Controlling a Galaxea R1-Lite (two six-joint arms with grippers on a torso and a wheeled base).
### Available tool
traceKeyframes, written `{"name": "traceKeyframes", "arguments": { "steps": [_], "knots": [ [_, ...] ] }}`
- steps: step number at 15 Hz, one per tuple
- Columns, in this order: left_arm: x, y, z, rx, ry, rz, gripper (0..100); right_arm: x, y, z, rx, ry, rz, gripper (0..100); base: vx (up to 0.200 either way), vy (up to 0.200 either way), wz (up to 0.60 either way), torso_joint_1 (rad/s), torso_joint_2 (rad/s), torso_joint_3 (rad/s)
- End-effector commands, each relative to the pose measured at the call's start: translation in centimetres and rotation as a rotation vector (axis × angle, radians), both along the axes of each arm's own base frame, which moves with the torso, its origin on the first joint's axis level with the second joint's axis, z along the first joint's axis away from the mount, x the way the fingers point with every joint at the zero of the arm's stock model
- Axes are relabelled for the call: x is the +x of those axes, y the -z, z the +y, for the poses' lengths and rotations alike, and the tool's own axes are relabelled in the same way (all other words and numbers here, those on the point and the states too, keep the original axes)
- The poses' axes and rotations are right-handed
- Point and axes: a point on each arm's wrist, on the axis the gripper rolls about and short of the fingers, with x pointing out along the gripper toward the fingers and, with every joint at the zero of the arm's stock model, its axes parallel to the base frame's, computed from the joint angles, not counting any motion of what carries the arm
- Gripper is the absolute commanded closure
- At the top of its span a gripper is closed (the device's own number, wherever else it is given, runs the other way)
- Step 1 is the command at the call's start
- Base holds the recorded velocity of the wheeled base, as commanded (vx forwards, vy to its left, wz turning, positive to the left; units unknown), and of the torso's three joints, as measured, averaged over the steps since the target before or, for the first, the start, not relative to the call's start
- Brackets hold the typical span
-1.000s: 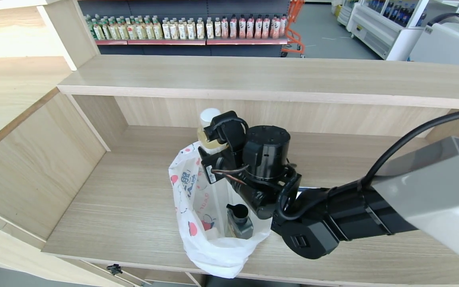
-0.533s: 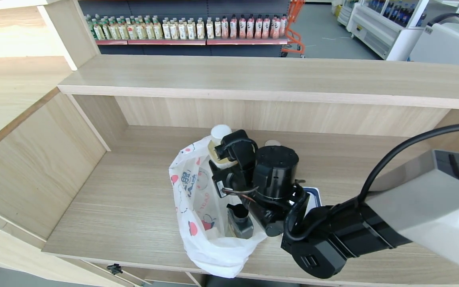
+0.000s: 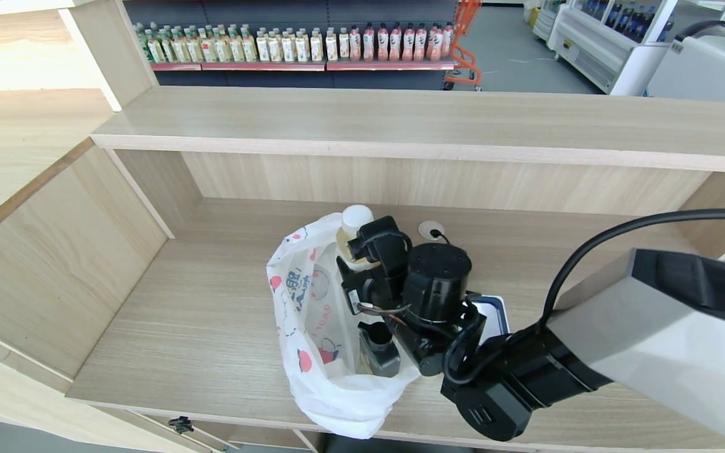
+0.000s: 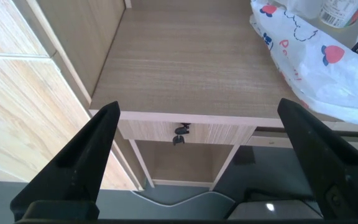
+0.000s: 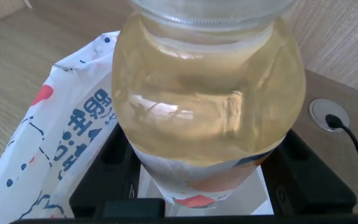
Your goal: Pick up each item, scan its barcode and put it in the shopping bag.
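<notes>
My right gripper (image 3: pixel 357 251) is shut on a clear bottle (image 3: pixel 352 231) of pale yellow drink with a white cap, held upright over the far rim of the white shopping bag (image 3: pixel 312 327). The bag stands open on the wooden counter and has red and blue prints. A dark grey container (image 3: pixel 378 350) with a black cap sits inside it. Up close, the bottle (image 5: pixel 209 112) sits between the right gripper's dark fingers (image 5: pixel 107 168), above the bag's edge (image 5: pixel 61 130). My left gripper (image 4: pixel 201 162) is open, off the counter's front edge, with the bag (image 4: pixel 316 68) off to one side.
A white-and-blue flat device (image 3: pixel 493 314) lies on the counter right of the bag, partly behind my arm. A round cable port (image 3: pixel 431 229) with a black cable sits near the back wall. Wooden walls bound the counter (image 3: pixel 180 314) at left and back.
My right arm has lowered the bottle and drawn it rightward toward the bag's mouth. The bag and the container inside it have stayed put.
</notes>
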Motion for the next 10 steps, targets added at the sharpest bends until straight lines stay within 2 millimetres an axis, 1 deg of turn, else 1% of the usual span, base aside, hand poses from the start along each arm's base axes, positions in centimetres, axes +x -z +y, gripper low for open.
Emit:
{"name": "traceKeyframes", "arguments": {
  "steps": [1,3,4,7,10],
  "knots": [
    [0.0,0.0,0.0,0.0,0.0,0.0,0,0.0,1.7,-0.1,-0.028,0.0,0.025,100,0.0,0.0,0.0,0.0,0.0,0.0],
    [0.0,0.0,0.0,0.0,0.0,0.0,0,-0.4,2.5,-0.2,-0.032,-0.017,0.031,100,0.0,0.0,0.0,0.0,0.0,0.0],
    [0.0,0.0,0.0,0.0,0.0,0.0,0,-0.6,3.3,-0.4,-0.027,-0.02,0.027,100,0.0,0.0,0.0,0.0,0.0,0.0],
    [0.0,0.0,0.0,0.0,0.0,0.0,0,-0.9,4.5,-0.7,-0.022,-0.035,0.021,100,0.0,0.0,0.0,0.0,0.0,0.0],
    [0.0,0.0,0.0,0.0,0.0,0.0,0,-0.7,3.7,-0.7,0.002,-0.034,0.001,100,0.0,0.0,0.0,0.0,0.0,0.0]
  ]
}}
